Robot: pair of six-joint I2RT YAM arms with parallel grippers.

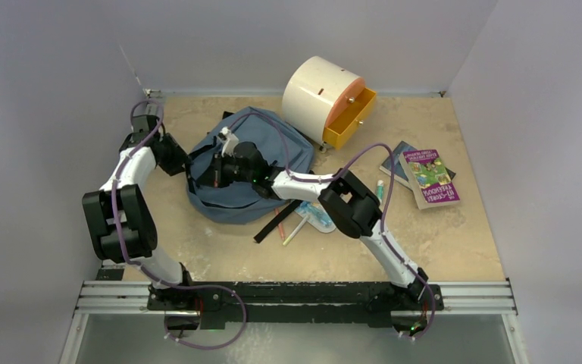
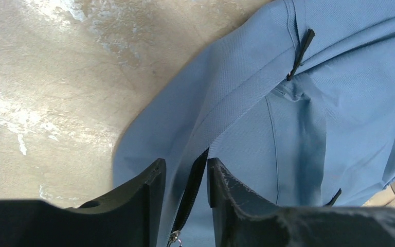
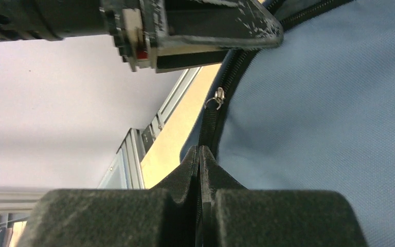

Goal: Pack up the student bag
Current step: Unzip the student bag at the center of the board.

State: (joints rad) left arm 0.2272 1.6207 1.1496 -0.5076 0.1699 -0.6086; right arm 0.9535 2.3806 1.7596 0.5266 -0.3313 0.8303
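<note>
The student bag (image 1: 258,152), slate-blue with black zipper lines, lies on the table's left half, toward the back. My left gripper (image 1: 184,161) is at its left edge. In the left wrist view the gripper (image 2: 185,172) has its jaws partly apart, with a black strap (image 2: 198,177) and a fold of the bag (image 2: 247,82) between them. The strap ends in a metal ring (image 2: 174,237). My right gripper (image 1: 216,173) rests on the bag's left part. In the right wrist view the gripper (image 3: 200,152) is shut on the black zipper edge (image 3: 211,123) of the bag (image 3: 329,118), just below a metal ring (image 3: 217,98).
A cream cylindrical cabinet (image 1: 318,87) with its orange drawer (image 1: 350,117) pulled out stands behind the bag. Books (image 1: 428,178) lie at the right. A pencil case (image 1: 317,216), pens (image 1: 294,231) and a black strip (image 1: 275,222) lie in front of the bag, under my right arm.
</note>
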